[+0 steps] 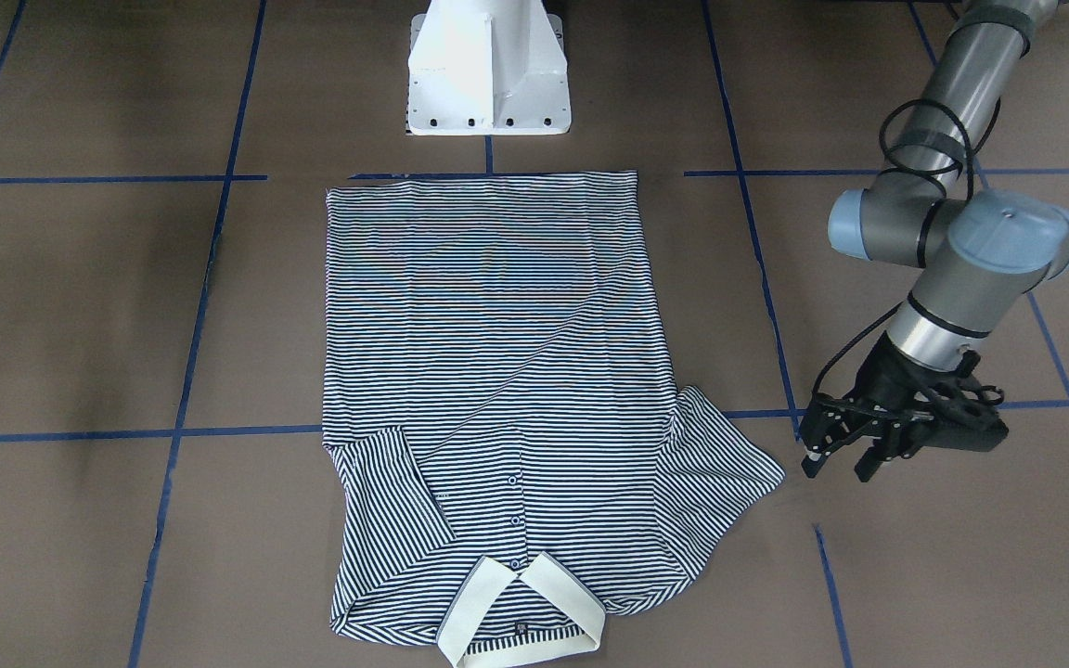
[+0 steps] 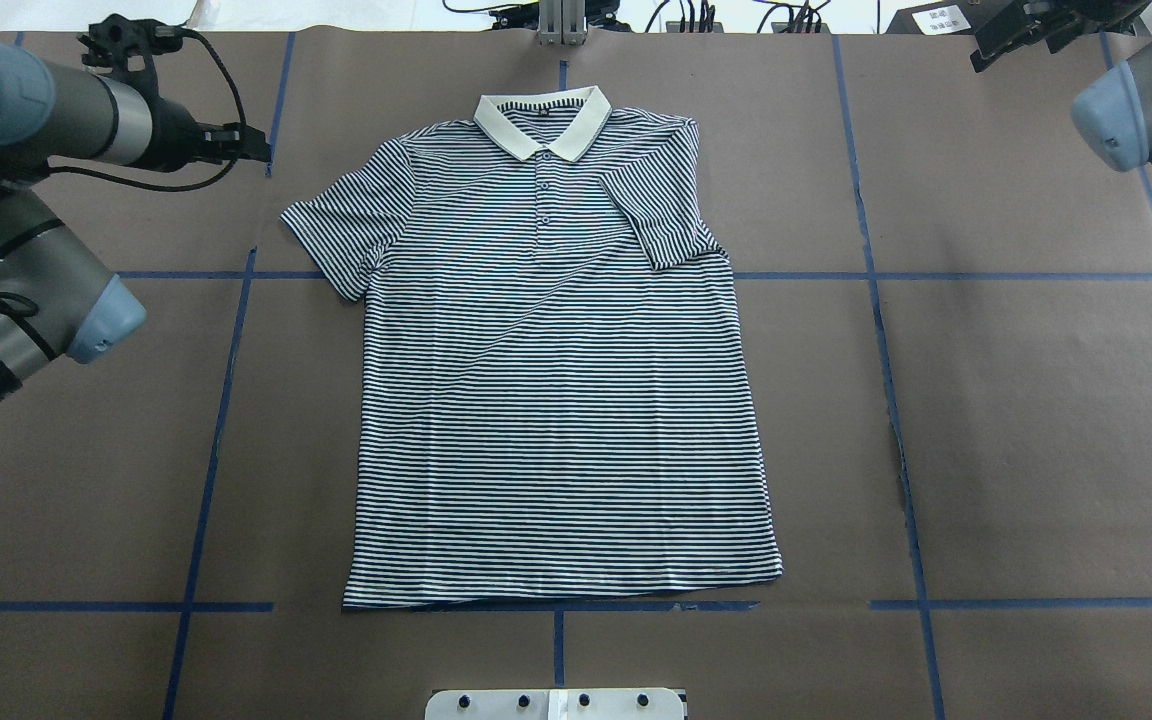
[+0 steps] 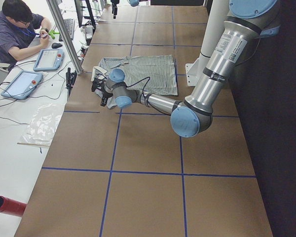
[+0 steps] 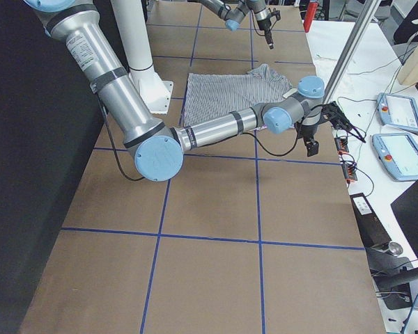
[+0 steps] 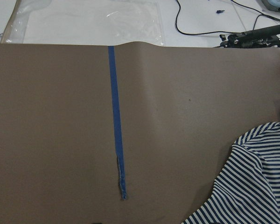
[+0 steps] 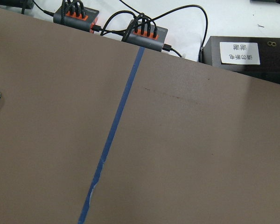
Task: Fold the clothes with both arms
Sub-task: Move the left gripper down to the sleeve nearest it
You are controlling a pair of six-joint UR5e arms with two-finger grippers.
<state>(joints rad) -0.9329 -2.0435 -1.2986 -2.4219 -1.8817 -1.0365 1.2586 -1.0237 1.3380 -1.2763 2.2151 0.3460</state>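
Table [image 2: 1036,400]: brown paper marked with blue tape lines.
Polo shirt [image 2: 556,400]: flat, front up, mid-table, hem nearest the robot.
Left-side sleeve [image 2: 336,225]: spread outward.
Right-side sleeve [image 2: 661,210]: folded in over the chest.
Collar [image 2: 541,122]: cream, at the far end.
Left gripper [image 1: 837,471]: 2 fingers apart, empty, near the spread sleeve, not touching.
Right gripper [image 4: 310,142]: far edge, well apart from the shirt; fingers apart.

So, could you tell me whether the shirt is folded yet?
Mostly spread: the shirt lies flat; only the sleeve on the robot's right is folded over the chest; the other sleeve lies out.
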